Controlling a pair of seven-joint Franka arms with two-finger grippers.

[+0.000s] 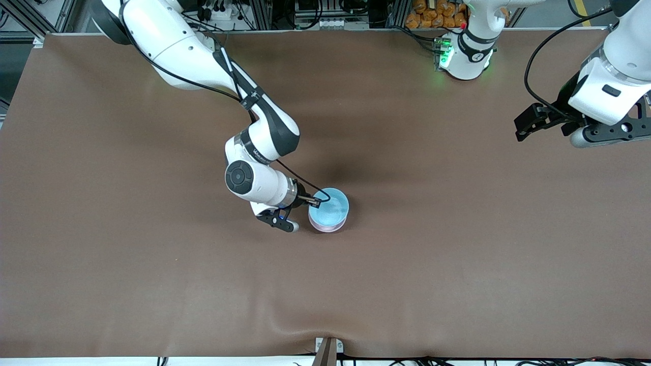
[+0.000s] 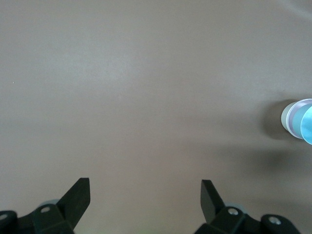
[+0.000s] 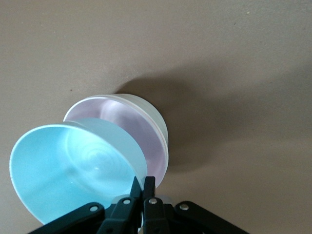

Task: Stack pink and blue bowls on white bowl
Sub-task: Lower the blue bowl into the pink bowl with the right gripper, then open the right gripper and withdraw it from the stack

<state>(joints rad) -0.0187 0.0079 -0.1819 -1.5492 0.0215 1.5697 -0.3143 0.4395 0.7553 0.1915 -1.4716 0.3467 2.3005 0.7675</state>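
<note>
While stacked: three bowls [image 1: 328,211].

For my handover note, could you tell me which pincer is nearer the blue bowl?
Right pincer: shut on the blue bowl. Left pincer waits open at its table end.

Light blue bowl [image 3: 63,165] tilts above the pink bowl [image 3: 141,131], which sits nested in the white bowl [image 3: 148,109] mid-table.

Right arm reaches to mid-bench, its right gripper [image 1: 316,202] with jaws pinched together on the blue bowl [image 1: 333,203] rim. Left gripper [image 1: 524,127] waits aloft, jaws spread wide.
</note>
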